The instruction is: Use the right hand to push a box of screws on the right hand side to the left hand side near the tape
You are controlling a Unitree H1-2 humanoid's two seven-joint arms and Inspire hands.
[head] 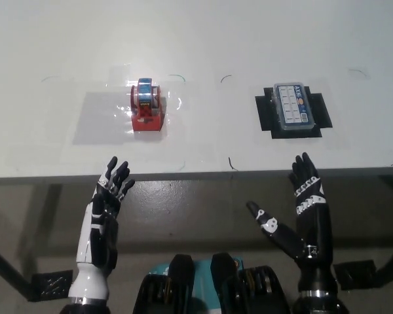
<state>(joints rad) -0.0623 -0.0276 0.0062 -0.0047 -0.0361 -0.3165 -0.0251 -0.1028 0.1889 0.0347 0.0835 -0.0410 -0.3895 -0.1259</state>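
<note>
Task not yet started, judging by layout. Box of screws [293, 108] lying flat on a black marker patch [319, 110] at the right side of the white tabletop [203, 39], well apart from the tape [146, 104], which sits in a red dispenser at centre-left. Wide bare stretch of tabletop between the two.

Right hand [305, 209] held above tabletop height at the near edge, fingers spread and pointing up, holding nothing, no contact with the box. Left hand [108, 196] resting at lower left, likewise above tabletop height, fingers apart, empty.

Remaining, by estimate: all of it. Move right hand onto tabletop, bring it to the right of the box, push leftward across the gap, stop near the tape. Risk: box rotating off line if pushed off-centre.
</note>
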